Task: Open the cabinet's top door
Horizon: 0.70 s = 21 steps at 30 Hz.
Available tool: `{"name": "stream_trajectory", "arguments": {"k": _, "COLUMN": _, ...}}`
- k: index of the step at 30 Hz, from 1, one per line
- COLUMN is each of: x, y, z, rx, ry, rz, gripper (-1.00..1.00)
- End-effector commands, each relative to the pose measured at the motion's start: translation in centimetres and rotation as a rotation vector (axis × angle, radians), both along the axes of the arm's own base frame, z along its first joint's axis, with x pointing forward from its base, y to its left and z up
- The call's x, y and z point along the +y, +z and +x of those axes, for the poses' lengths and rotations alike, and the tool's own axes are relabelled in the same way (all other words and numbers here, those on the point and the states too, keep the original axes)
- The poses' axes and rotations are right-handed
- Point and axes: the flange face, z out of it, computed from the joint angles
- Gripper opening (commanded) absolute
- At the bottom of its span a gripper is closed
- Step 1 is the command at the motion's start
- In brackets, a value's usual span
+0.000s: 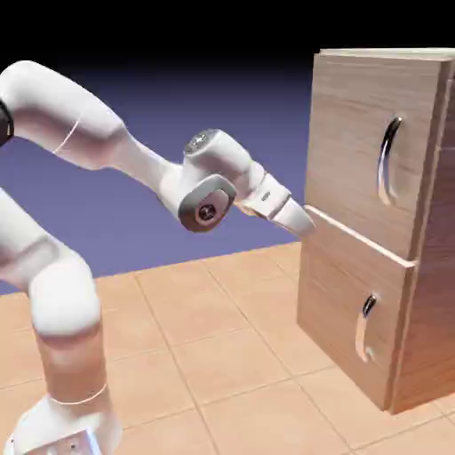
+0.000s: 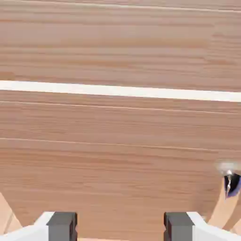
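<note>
The pincer [image 1: 307, 222], fingers apart and holding nothing, points at the cabinet [image 1: 355, 293] near the seam below its shut top door [image 1: 355, 133].

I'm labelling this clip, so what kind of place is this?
Likely a rendered simulation, not a real room: a plain blue-violet backdrop, a flat tan tiled floor, and only a tall light-brown wood-grain cabinet facing the white robot arm.

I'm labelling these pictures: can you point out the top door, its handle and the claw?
top door [image 1: 351, 142]: exterior view, bare wood left of the handle.
handle [image 1: 387, 160]: exterior view, middle of the curved silver bar.
claw [image 2: 120, 226]: hand view, midway between the grey tips.
</note>
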Motion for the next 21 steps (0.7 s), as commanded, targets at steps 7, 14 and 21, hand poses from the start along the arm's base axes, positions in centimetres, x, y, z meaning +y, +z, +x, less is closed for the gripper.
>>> {"name": "stream_trajectory", "arguments": {"k": 7, "x": 1.2, "y": 3.9, "z": 0.0, "rx": -0.096, "ry": 0.024, "rz": -0.010, "gripper": 0.00}}
{"name": "stream_trajectory", "arguments": {"k": 14, "x": 1.7, "y": 7.1, "z": -0.4, "rx": -0.193, "ry": 0.038, "rz": -0.016, "gripper": 0.00}}
{"name": "stream_trajectory", "arguments": {"k": 21, "x": 1.4, "y": 9.6, "z": -1.0, "rx": -0.290, "ry": 0.045, "rz": -0.015, "gripper": 0.00}}
